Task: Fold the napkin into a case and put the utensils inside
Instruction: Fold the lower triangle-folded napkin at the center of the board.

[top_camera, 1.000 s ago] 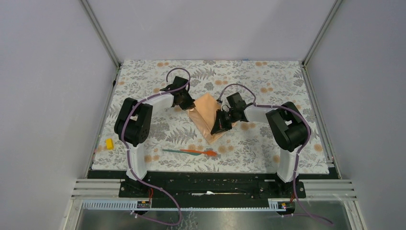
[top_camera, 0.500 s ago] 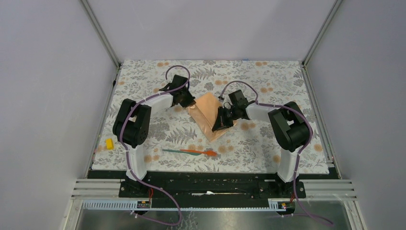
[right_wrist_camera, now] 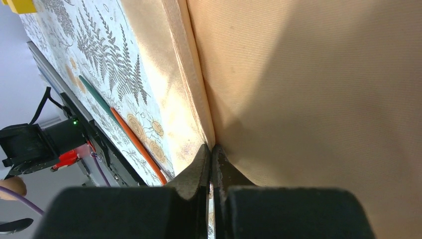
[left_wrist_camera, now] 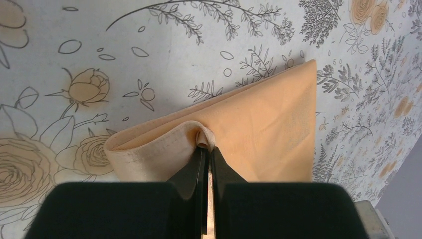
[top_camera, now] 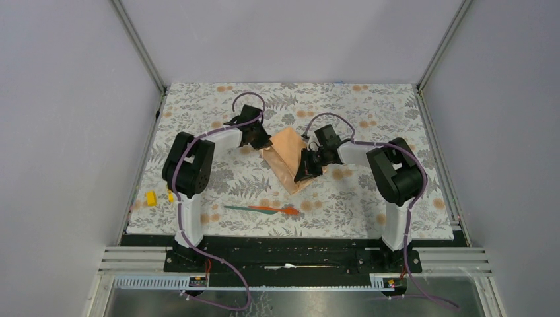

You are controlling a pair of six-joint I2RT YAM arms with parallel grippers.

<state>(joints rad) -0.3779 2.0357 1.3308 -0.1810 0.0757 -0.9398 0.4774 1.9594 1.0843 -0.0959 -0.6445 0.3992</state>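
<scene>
The peach-orange napkin (top_camera: 285,157) lies partly folded in the middle of the floral tablecloth (top_camera: 370,99). My left gripper (top_camera: 261,143) is shut on a pinch of the napkin's upper-left edge; the cloth (left_wrist_camera: 259,129) bunches at the fingertips (left_wrist_camera: 206,149). My right gripper (top_camera: 305,173) is shut on the napkin's layered edge (right_wrist_camera: 298,74) on the right side. The teal-green utensil (top_camera: 236,208) and the orange-red utensil (top_camera: 274,210) lie partly side by side near the front edge; they also show in the right wrist view (right_wrist_camera: 134,142).
A small yellow block (top_camera: 151,197) sits at the left edge of the tablecloth, beside the left arm. Grey walls with metal frame posts close the table on three sides. A black base rail (top_camera: 290,251) runs along the front.
Both grippers have moved slightly toward each other with the napkin, and the cloth is a little narrower. The left arm's elbow shifted right. The utensils have not moved.
</scene>
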